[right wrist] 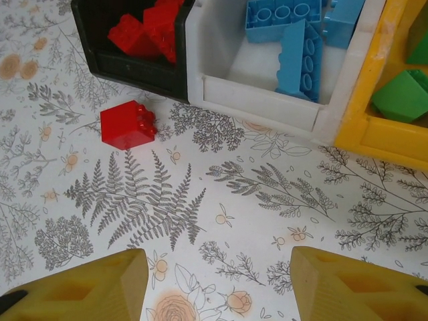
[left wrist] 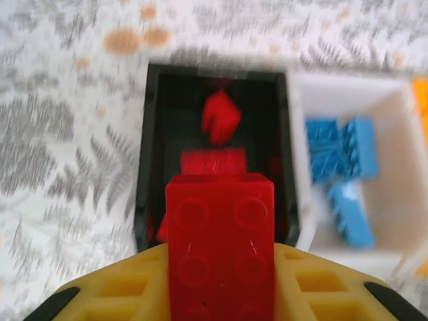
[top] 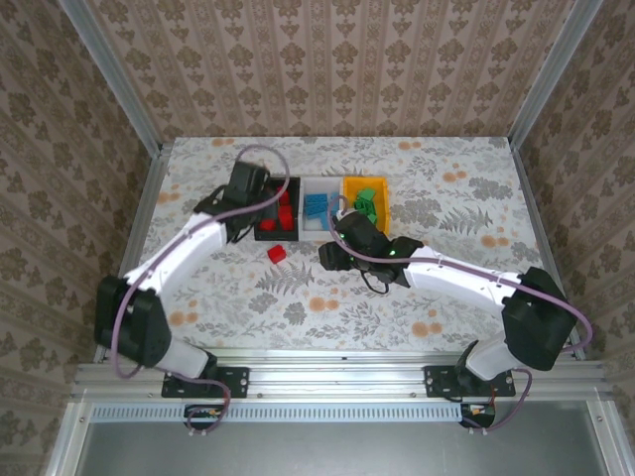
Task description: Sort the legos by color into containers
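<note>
My left gripper (left wrist: 221,294) is shut on a red lego (left wrist: 221,241), held well above the black container (left wrist: 148,154), which has more red legos (left wrist: 221,120) inside. The white container (left wrist: 297,167) beside it holds blue legos (left wrist: 341,160). One loose red lego (right wrist: 127,125) lies on the table in front of the black container (right wrist: 134,67). My right gripper (right wrist: 217,284) hovers open over bare tablecloth to the right of that brick, with nothing between its fingers. The yellow container (right wrist: 381,134) holds green legos (right wrist: 401,93).
The three containers stand side by side at the table's middle back: black (top: 260,233), white (top: 319,234), yellow (top: 349,188). Both arms reach in toward them, the right gripper (top: 332,253) close to the loose red lego (top: 276,254). Patterned walls enclose the table.
</note>
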Tool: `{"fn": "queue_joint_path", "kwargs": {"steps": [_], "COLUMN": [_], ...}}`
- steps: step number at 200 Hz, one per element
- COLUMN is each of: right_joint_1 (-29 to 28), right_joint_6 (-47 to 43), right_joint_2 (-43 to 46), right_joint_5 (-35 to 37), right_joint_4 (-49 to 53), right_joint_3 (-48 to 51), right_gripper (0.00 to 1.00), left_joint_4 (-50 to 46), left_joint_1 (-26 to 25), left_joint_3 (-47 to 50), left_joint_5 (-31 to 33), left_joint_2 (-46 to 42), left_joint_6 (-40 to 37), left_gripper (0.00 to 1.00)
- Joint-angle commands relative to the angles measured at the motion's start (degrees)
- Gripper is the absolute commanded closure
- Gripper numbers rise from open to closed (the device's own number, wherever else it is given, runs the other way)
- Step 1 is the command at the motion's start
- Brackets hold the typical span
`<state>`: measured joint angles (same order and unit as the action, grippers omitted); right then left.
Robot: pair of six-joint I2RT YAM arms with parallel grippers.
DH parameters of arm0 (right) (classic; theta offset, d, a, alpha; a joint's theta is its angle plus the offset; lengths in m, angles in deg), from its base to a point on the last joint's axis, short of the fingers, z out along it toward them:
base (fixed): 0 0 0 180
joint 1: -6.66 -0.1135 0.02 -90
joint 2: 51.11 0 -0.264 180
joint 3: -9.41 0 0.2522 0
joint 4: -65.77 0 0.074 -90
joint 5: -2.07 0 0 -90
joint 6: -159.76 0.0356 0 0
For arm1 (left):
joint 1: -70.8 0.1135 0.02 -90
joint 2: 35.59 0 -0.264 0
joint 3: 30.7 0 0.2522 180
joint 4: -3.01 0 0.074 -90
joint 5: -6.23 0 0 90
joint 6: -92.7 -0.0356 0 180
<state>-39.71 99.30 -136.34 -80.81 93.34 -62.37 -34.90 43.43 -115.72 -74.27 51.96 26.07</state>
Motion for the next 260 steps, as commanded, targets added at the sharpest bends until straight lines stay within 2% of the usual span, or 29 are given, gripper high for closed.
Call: {"fn": "queue_joint_path", "kwargs": {"steps": [1, 23, 58, 64, 85, 100, 109, 126, 149, 164, 173, 213, 260], "right_joint_1": [0.2, 0.6, 0.8, 0.8, 0.8, 0.8, 0.8, 0.8, 0.8, 0.8, 0.8, 0.8, 0.8], "right_joint_6": [-0.9, -1.2, -2.0, -2.2, -2.4, -2.2, -2.1, -1.9, -1.4, -1.1, -1.0, -1.0, -0.7], "right_joint_2": [-0.1, 1.0, 3.3, 3.6, 4.4, 4.8, 5.1, 5.1, 7.0, 7.5, 7.7, 7.6, 7.9], "right_joint_5": [-0.5, -0.4, 0.4, 0.6, 1.0, 1.5, 1.7, 2.0, 2.0, 2.3, 2.8, 3.1, 2.6], "right_joint_4": [-0.8, -0.3, 2.0, 2.5, 3.1, 3.4, 3.4, 3.6, 3.8, 4.3, 4.6, 5.6, 6.4], "right_joint_3": [0.0, 0.0, 0.1, 0.0, 0.3, 0.5, 0.6, 0.9, 1.9, 2.6, 2.9, 3.0, 2.9], "right_gripper": [0.41, 0.41, 0.41, 0.41, 0.4, 0.4, 0.4, 0.4, 0.4, 0.4, 0.4, 0.4, 0.4], "left_joint_4": [-4.5, -3.8, -4.5, -4.7, -3.7, -2.6, -2.0, 1.6, 6.2, 10.8, 13.4, 24.2, 28.8], "left_joint_1": [1.0, 3.0, 5.0, 5.0, 4.9, 4.7, 4.6, 3.4, 1.7, 1.6, 0.0, 0.2, 0.9], "left_joint_3": [-7.1, -11.8, -16.1, -16.5, -16.2, -14.6, -12.9, -5.5, 9.5, 18.8, 23.2, 32.2, 32.0], "left_joint_5": [0.3, -0.7, -4.6, -4.7, -6.5, -6.9, -8.0, -9.8, -10.6, -12.2, -13.3, -16.0, -16.3], "left_joint_2": [9.8, 16.2, 21.7, 21.9, 20.2, 16.8, 14.0, 6.3, -3.5, -7.6, -9.2, -9.5, -2.0], "left_joint_6": [-3.7, -3.2, -3.3, -3.9, -5.3, -5.4, -5.4, -5.5, -4.0, -2.4, -1.5, -3.7, -6.1], "left_gripper": [0.7, 0.72, 0.69, 0.65, 0.41, 0.11, 0.06, 0.09, 0.17, 0.22, 0.23, 0.21, 0.18]}}
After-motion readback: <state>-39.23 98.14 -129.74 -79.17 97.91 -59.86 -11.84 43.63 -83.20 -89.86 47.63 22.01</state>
